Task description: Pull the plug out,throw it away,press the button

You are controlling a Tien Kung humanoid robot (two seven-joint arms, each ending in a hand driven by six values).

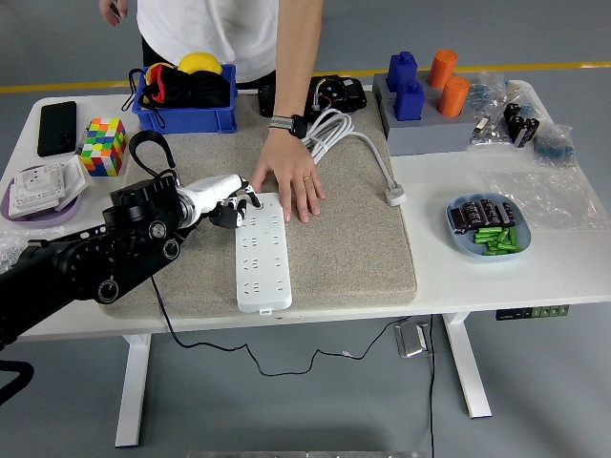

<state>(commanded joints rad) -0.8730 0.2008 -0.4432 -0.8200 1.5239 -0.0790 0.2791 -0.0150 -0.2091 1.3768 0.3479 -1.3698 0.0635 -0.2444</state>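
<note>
One robot arm is in play, the left one, reaching in over the beige mat (353, 239). Its left hand (224, 197) sits at the top left corner of the white power strip (262, 252), a finger extended over the strip's far end. The strip lies lengthwise on the mat. A person's hand (289, 176) presses flat on the mat beside the strip's far end, and the strip's white cable (355, 146) loops away behind it.
</note>
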